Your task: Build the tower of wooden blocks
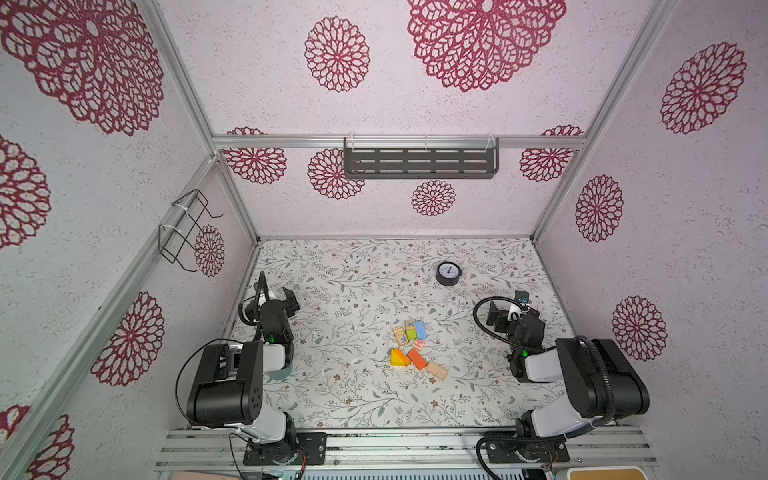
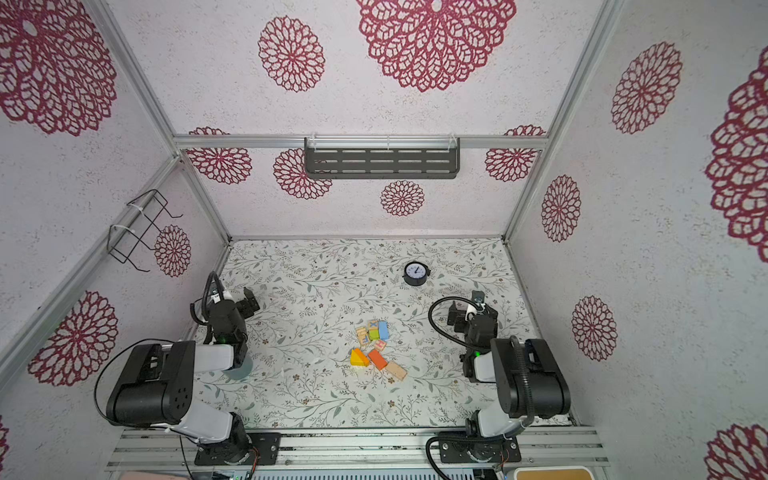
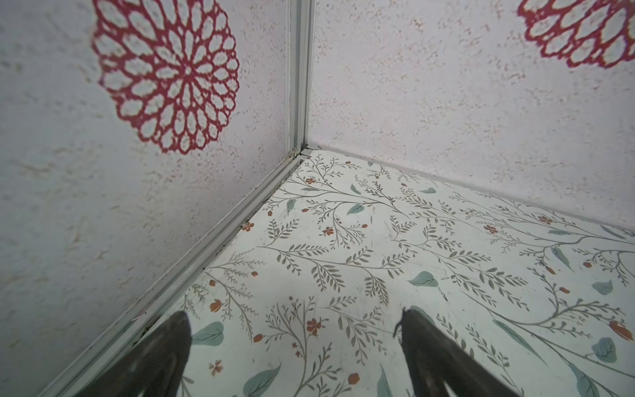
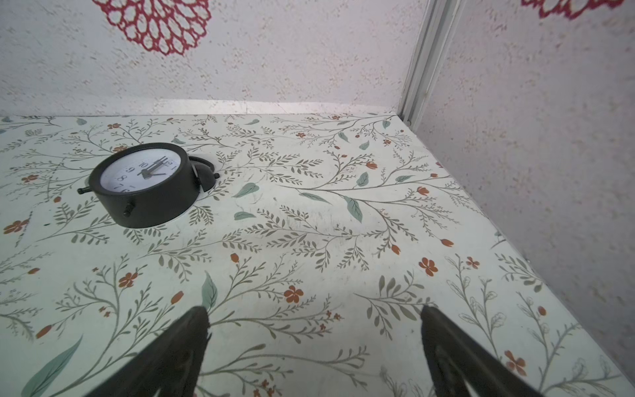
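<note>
Risk: the wood blocks (image 1: 415,347) lie touching, so a finger entering the huddle may shove neighbours
Axes: orange-red brick (image 1: 417,359) and tan brick (image 1: 436,370) lie flat, long axes far-left to near-right; blue brick (image 1: 420,329) roughly near-far
Place: huddled mid-table, nothing stacked yet
Grippers: left gripper (image 3: 295,319) and right gripper (image 4: 314,311) spread wide, empty, well away

Twin top views high above the whole table (image 1: 353,395); wrist views low, close, toward opposite far corners (image 3: 299,153).
</note>
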{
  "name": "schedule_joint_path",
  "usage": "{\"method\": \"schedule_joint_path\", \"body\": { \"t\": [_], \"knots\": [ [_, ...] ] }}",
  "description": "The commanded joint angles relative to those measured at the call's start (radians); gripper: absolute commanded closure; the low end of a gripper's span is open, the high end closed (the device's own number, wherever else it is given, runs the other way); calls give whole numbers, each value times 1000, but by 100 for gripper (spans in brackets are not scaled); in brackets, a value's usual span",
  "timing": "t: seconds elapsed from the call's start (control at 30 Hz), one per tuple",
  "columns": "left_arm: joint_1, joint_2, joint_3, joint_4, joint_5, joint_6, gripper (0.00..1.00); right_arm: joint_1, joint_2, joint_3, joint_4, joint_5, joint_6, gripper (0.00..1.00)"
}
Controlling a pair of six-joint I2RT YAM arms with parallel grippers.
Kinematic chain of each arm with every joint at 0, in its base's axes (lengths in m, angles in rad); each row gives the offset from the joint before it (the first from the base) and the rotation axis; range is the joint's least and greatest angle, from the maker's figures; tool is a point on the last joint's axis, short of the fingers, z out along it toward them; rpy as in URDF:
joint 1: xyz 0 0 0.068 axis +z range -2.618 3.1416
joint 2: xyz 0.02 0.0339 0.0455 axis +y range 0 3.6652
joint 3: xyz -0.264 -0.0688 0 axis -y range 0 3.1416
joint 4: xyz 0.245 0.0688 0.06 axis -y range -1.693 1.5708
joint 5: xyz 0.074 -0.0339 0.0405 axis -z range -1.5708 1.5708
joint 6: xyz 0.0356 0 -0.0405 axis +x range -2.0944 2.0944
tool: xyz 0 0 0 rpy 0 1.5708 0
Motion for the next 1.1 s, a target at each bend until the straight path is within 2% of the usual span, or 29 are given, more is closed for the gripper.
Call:
{"method": "schedule_joint_path", "body": {
  "t": [0.0, 0.93, 1.0, 1.07],
  "knots": [
    [-5, 2, -6, 14, -5, 9, 3, -5, -19, 5, 38, -11, 9, 1],
    [1, 0, -1, 1, 6, 5, 3, -15, -19, 8, 33, -28, 16, 1],
    [1, -3, -9, 13, 5, 3, 3, -8, -30, 2, 34, 28, 24, 1],
    [1, -34, 5, -35, -40, -15, 3, -7, -85, 6, -22, 71, 43, 1]
  ]
}}
